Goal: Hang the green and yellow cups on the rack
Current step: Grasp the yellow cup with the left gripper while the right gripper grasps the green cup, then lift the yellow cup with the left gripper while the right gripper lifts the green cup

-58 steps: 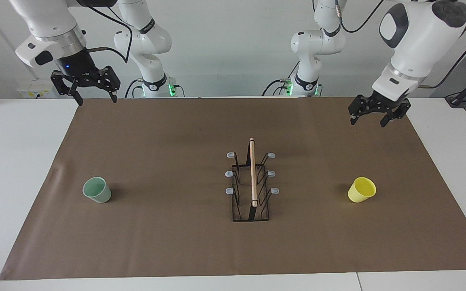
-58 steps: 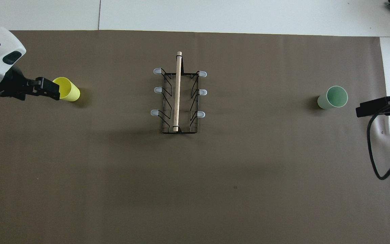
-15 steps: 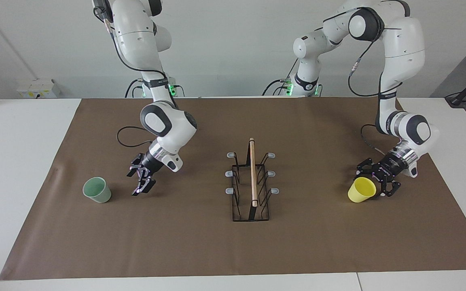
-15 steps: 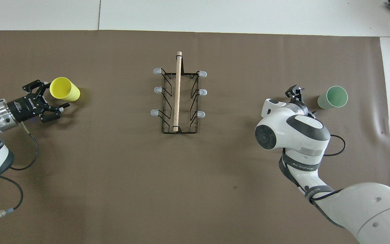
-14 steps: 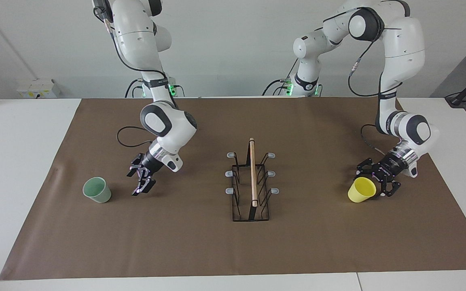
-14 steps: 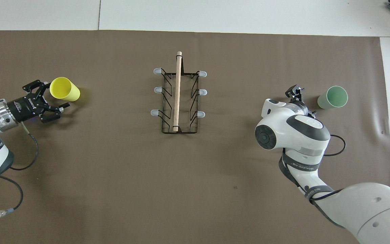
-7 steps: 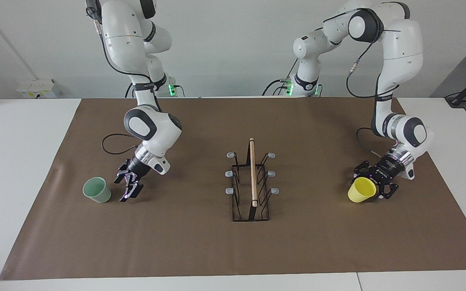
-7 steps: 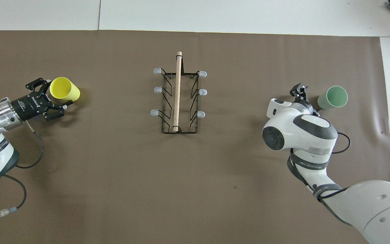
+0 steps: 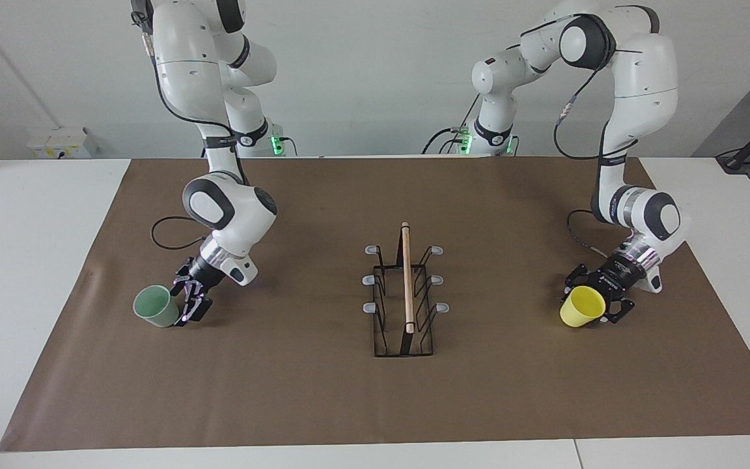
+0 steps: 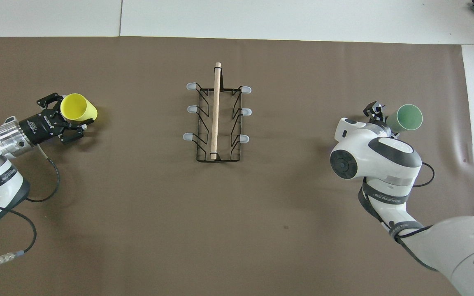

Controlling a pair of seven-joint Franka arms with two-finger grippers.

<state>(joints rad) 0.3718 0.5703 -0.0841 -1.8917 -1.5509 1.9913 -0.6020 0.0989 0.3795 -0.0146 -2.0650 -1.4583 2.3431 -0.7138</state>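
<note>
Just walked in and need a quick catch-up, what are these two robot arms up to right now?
Each arm is at a cup on the brown mat. The left gripper is closing on the bright yellow plastic cup, which lies tilted toward the left arm's end. The right gripper is open, low beside the pale mint green cup. The black wire rack with a wooden rod stands between them, nothing hung yet.

Rack [image 9: 403, 293]: middle of the worktop [image 9: 23, 260], on the mat [image 9: 323, 404], rod [image 9: 407, 273] running away from the robots.
Yellow cup [image 9: 582, 306]: on the mat toward the left arm's end, well apart from the rack.
Green cup [image 9: 156, 306]: on the mat toward the right arm's end, well apart from the rack.
Left gripper [image 9: 593, 303]: low at the yellow cup, jaws closing around it.
Right gripper [image 9: 186, 305]: low, just beside the green cup on its rack side, jaws apart.
</note>
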